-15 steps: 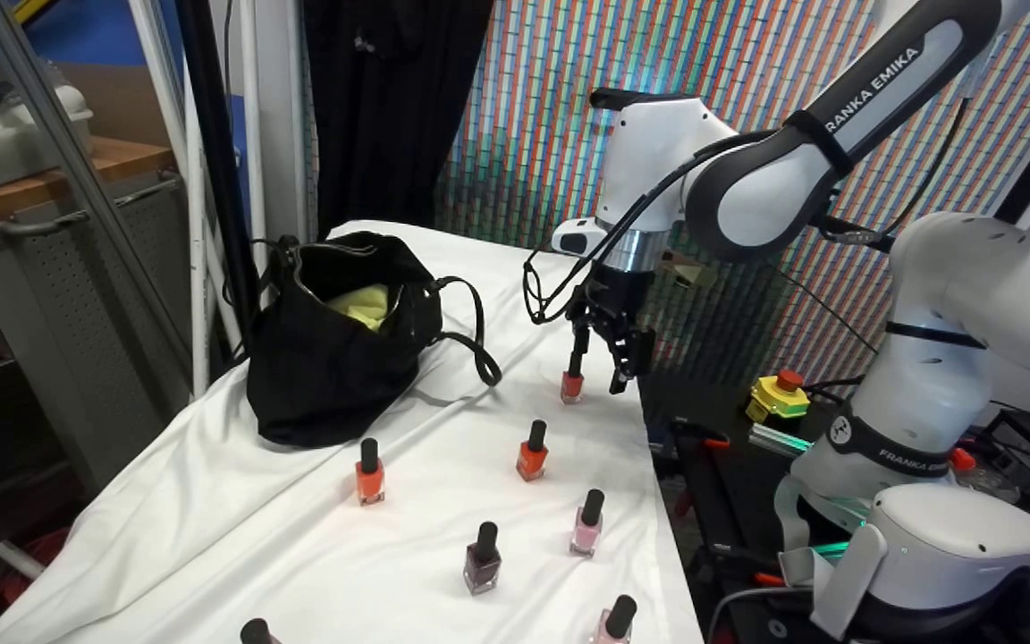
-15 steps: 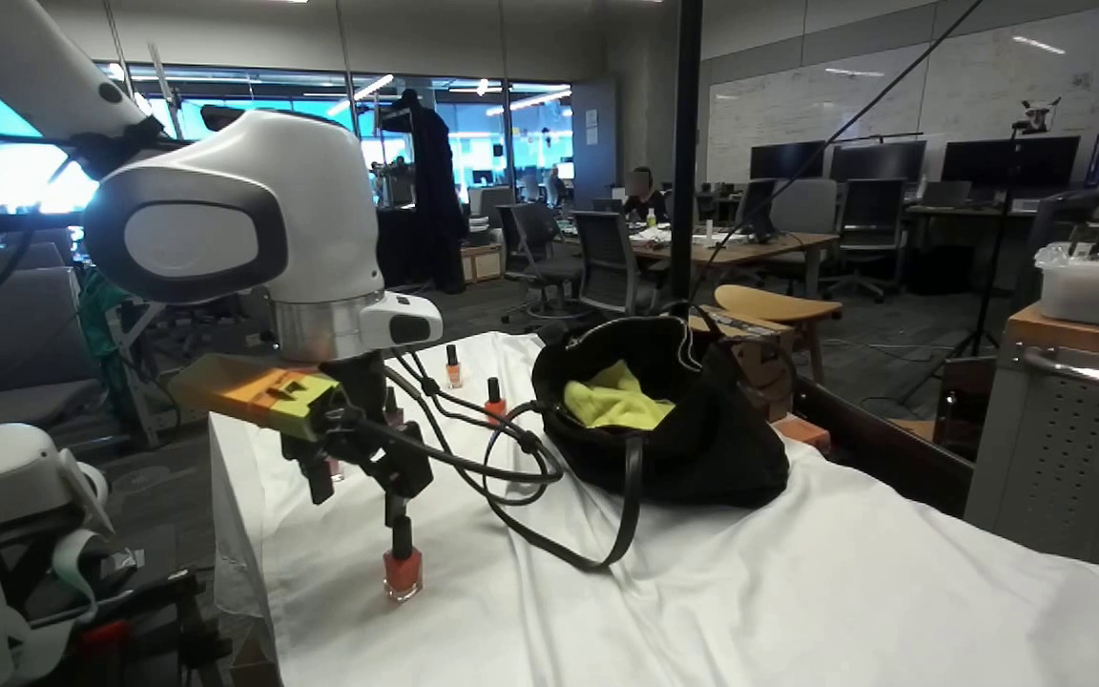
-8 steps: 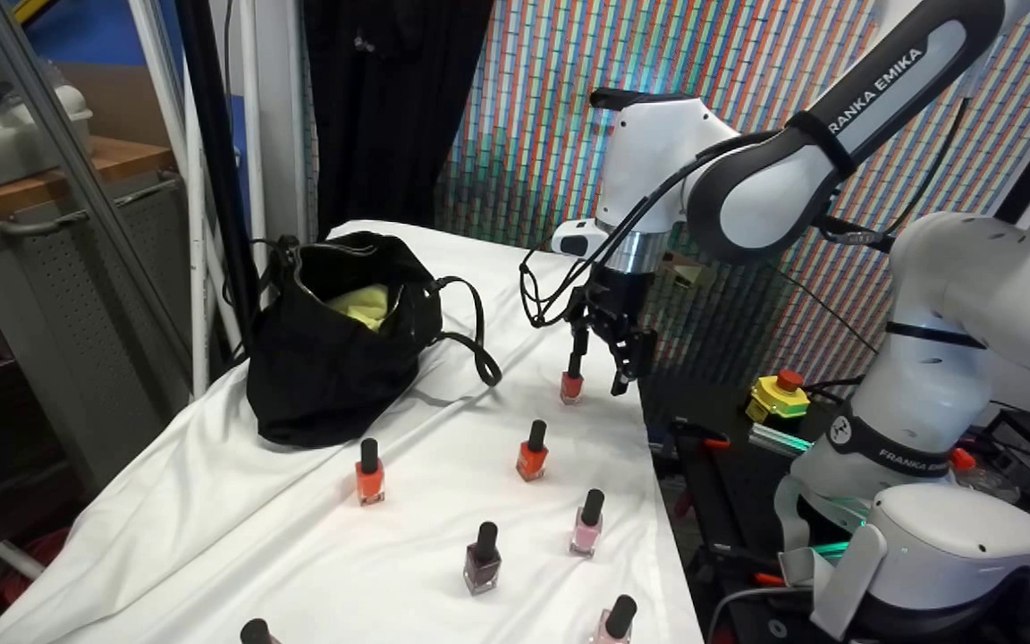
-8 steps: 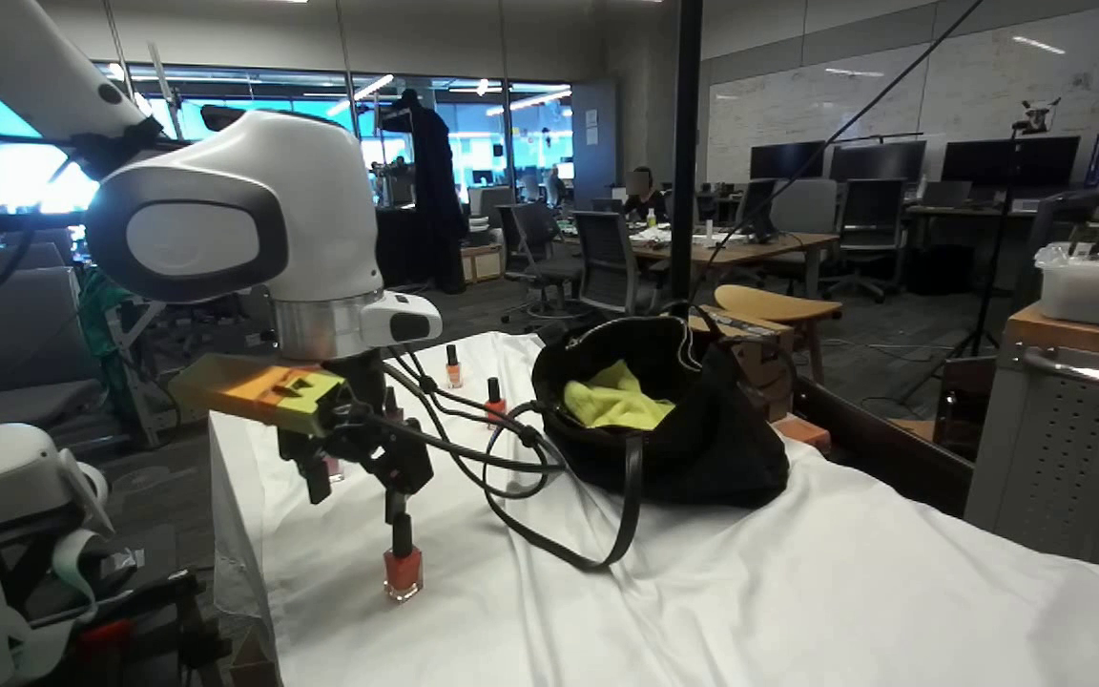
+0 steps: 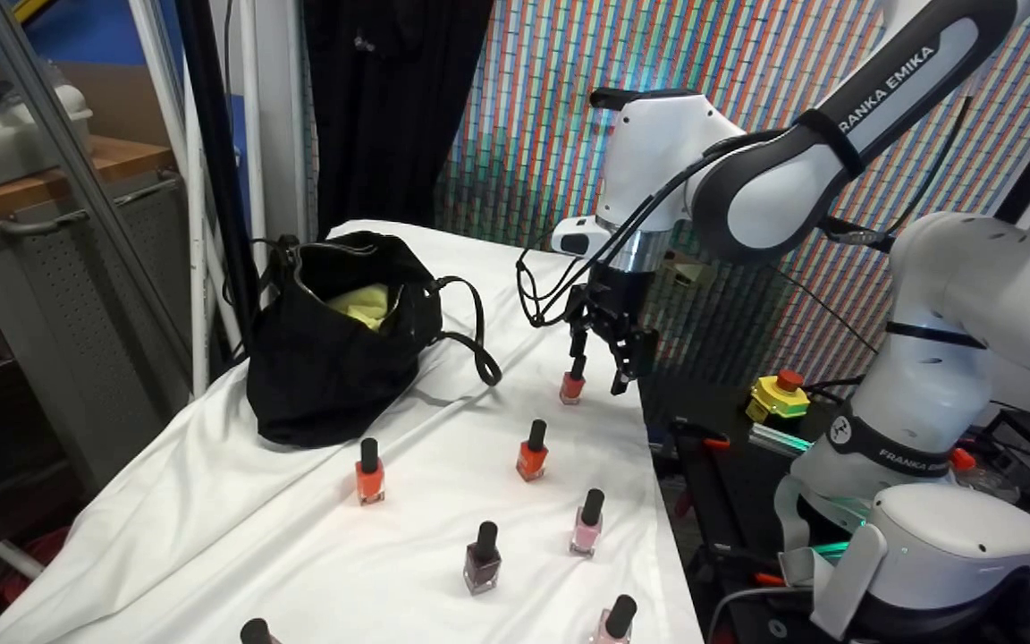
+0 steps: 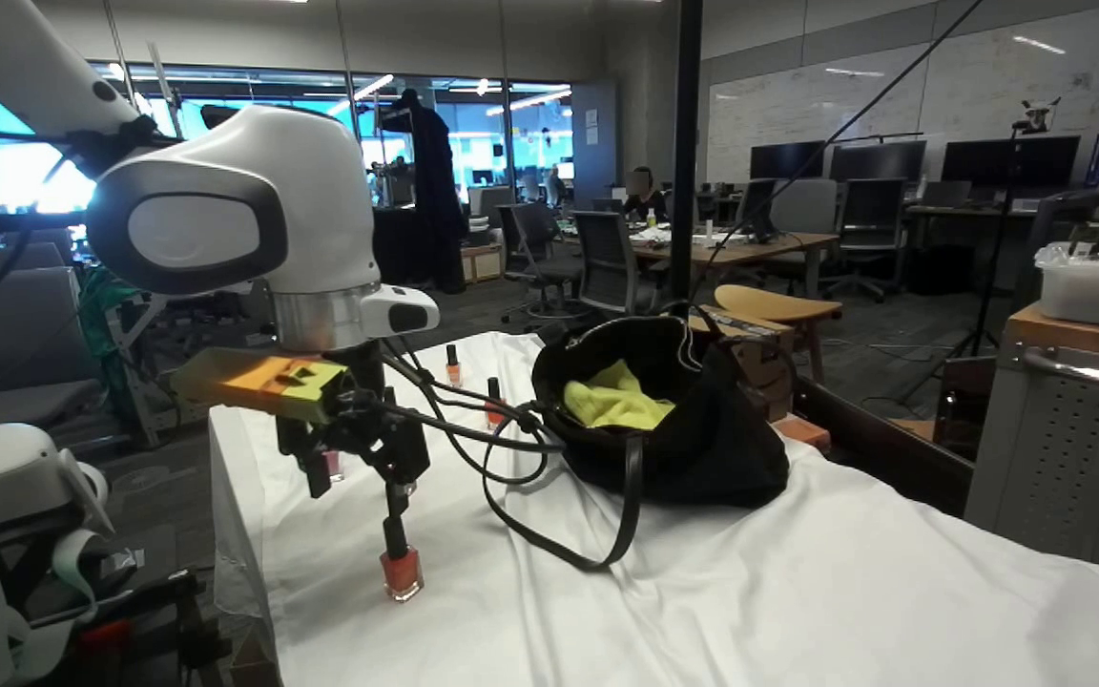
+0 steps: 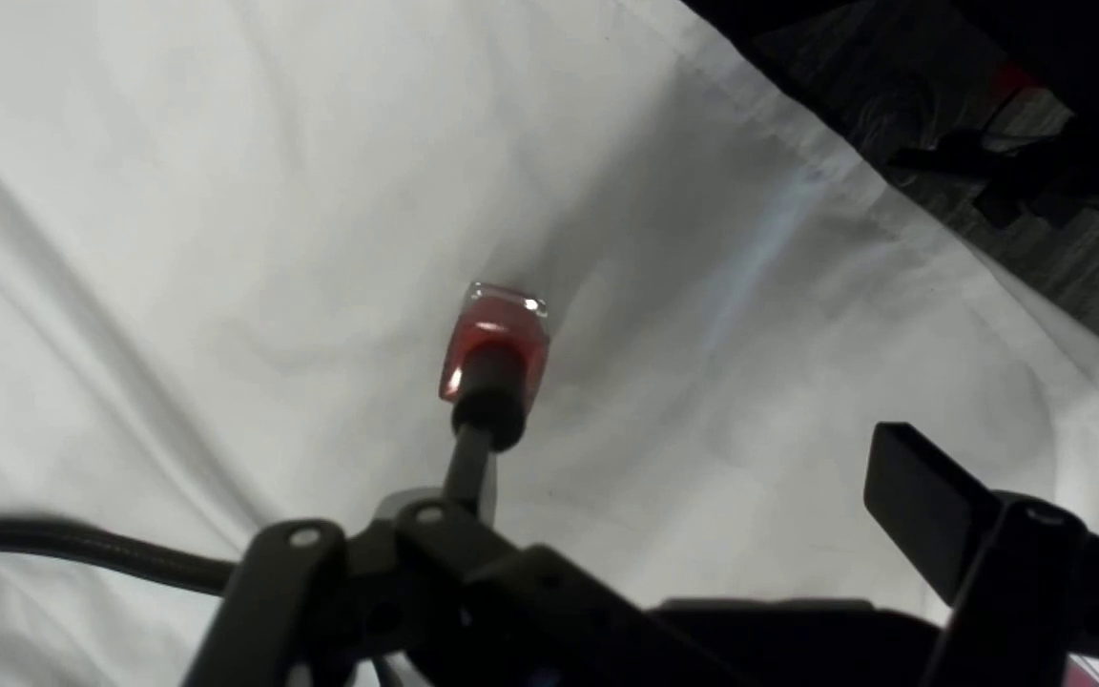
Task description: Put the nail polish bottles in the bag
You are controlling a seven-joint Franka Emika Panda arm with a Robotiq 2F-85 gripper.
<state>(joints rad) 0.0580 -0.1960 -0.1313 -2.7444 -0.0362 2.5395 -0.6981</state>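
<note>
Your red nail polish bottle [image 7: 497, 329] stands on the white cloth [image 7: 225, 210], long axis near upright, with the black fabric bag [image 5: 327, 385] well apart from it. You have the gripper [image 7: 688, 458] above that bottle, jaws spread wide and pinching nothing. The bag-side finger [image 7: 466, 469] sits over the bottle's black cap [image 7: 489, 410], the opposite one off toward the cloth's edge, so the bottle isn't between them. Dark on dark, you can't tell whether finger and cap touch. You probably need to shift bagward to straddle it.
</note>
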